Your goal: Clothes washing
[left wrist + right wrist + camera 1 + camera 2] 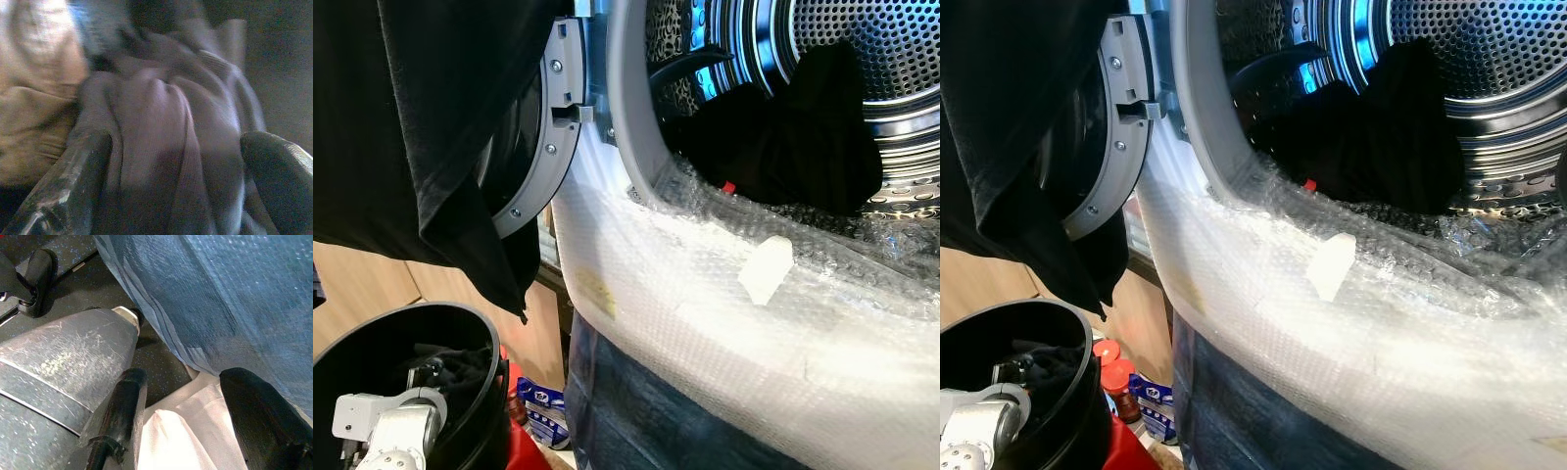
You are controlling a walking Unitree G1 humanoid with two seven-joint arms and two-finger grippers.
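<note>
The washing machine's drum (871, 59) stands open, with black clothes (793, 137) piled inside it. A black garment (421, 137) hangs over the open door (553, 117) at the upper left. Below it stands a black basket (372, 338) with dark clothes in it, and my left arm (391, 431) reaches down into it. In the left wrist view, my left gripper (176, 161) is open with a bunched dark grey garment (161, 127) between its fingers. My right gripper (183, 396) hangs open and idle beside the machine's blue cover (220, 293).
Bubble wrap (705, 313) pads the machine's front rim, with a white tab (766, 269) stuck on it. A blue cover (636, 411) hangs below it. Red-capped bottles (1116, 377) stand on the floor between the basket and the machine. A tan garment (34, 98) lies in the basket.
</note>
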